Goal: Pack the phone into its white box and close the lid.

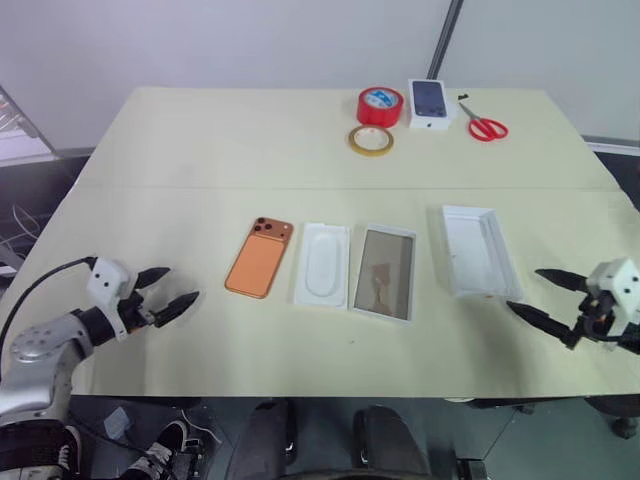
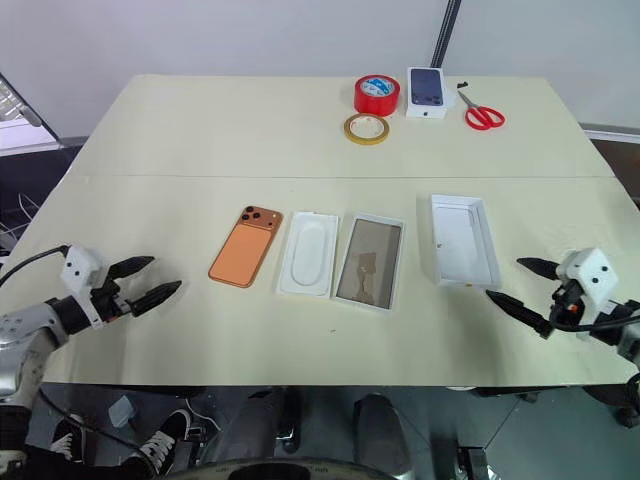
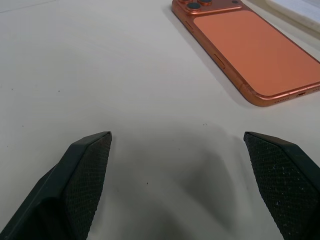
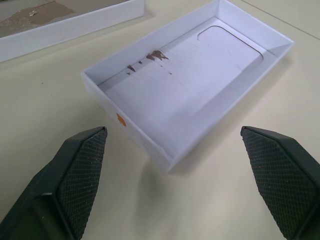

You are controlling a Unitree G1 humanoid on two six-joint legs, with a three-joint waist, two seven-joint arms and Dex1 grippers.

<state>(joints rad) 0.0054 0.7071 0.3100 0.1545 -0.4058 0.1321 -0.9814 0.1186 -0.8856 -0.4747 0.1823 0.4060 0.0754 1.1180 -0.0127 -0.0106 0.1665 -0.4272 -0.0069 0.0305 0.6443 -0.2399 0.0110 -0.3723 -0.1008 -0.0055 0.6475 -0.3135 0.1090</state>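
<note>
Left gripper (image 1: pixel 166 294) hangs with its jaws spread wide, nothing between them, and just ahead of those jaws lies the phone (image 1: pixel 259 257), flat on the surface (image 1: pixel 200 150), back up. Over on the other side, the right gripper (image 1: pixel 541 297) has its jaws released too, empty, with the lid (image 1: pixel 478 250) sitting open-side up right in front of them. Between the two pairs of jaws, beyond the phone from the left one, comes a flat white insert (image 1: pixel 322 263), then the white box (image 1: pixel 384 272) with its glossy floor. Nothing is packed yet: this looks like the opening reach. The next move calls for the left jaws to close across the phone's narrow width. The phone's long axis runs away from the robot, camera bump at the far end, tilted slightly rightward.
</note>
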